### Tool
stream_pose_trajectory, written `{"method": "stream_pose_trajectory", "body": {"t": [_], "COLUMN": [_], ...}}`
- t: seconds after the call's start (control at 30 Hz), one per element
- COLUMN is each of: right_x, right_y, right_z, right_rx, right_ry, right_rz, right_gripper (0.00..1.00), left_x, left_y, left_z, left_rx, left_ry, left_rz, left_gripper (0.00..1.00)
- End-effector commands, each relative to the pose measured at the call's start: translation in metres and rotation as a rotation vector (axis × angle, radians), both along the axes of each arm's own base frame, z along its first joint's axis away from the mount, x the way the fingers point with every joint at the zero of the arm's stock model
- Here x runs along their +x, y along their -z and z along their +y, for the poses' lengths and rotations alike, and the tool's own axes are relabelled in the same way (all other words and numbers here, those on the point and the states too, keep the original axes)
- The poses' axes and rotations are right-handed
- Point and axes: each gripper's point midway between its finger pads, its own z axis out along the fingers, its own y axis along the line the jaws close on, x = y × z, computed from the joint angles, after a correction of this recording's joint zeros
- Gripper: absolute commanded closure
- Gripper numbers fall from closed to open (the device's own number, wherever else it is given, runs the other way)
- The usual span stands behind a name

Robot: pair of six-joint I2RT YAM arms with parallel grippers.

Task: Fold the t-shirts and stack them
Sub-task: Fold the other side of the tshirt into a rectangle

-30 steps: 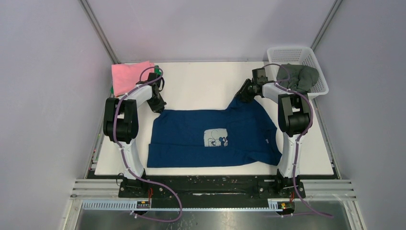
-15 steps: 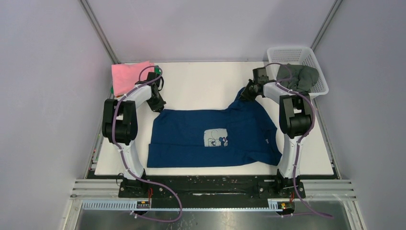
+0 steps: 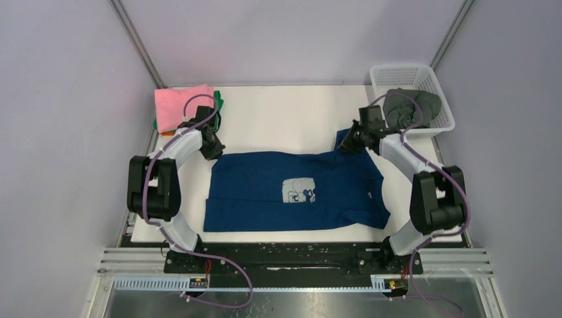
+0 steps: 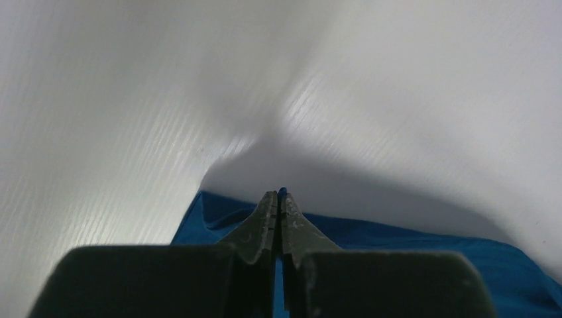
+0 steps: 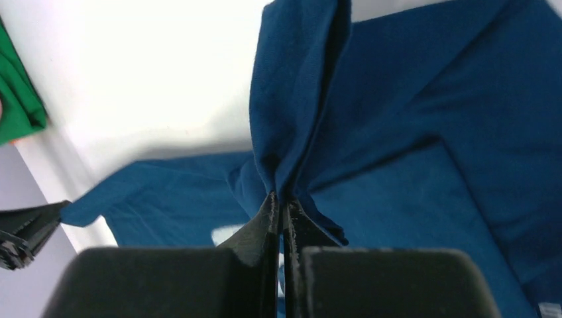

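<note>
Navy blue cloth t-shirt [image 3: 291,192] with a pale square cartoon print lies spread, print up, on the white tabletop [image 3: 285,112], and both arms grip its far edge. The left gripper [image 3: 213,151] has its fingers pressed together on the shirt's far left corner; the wrist view shows only a sliver of blue between the tips. The right gripper [image 3: 349,141] has its fingers clamped on a bunched ridge of cloth at the shirt's far right corner, lifted so the fabric tents up toward it.

That thin left bite looks like the weak point: any pull that tightens the cloth could slide the corner free and drop that side. The right hold seems to gather several layers, so a fold made from here would likely carry a diagonal crease, and the unequal heights could skew the edge. A folded pink t-shirt [image 3: 179,103] over a green one [image 3: 219,105] sits just beyond the shirt's far left corner, where a wide swing of the left arm might knock the pile. Beyond the far right corner, a dark grey-green t-shirt [image 3: 411,107] lies bunched in the white plastic mesh basket [image 3: 397,71], near enough to snag the right arm's cable.
</note>
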Motion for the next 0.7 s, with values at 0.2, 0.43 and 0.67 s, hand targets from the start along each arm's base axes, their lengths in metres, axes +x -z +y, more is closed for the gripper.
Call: {"method": "stream_pose_trajectory", "body": {"t": [0.2,0.43,0.67], "right_x": [-0.09,-0.138,-0.182], "right_y": [-0.03,-0.026,-0.001], "right_z": [-0.021,-0.028,-0.028], "right_rx": [-0.09,-0.118,-0.079], "right_ry": [0.04,0.023,0.047], "right_rz": [-0.051,-0.03,0.03], "right_gripper": [1.0,1.0,0.99], "left_x": [-0.022,-0.045,-0.065], "left_y": [-0.02,-0.026,-0.022], "left_z": [-0.001,0.007,0.011], "left_rx": [0.011,0.04,0.041], "left_ry": [-0.019,-0.052,-0.075], "left_rz": [-0.108,-0.126,-0.121], "left_gripper": [1.0,1.0,1.0]}}
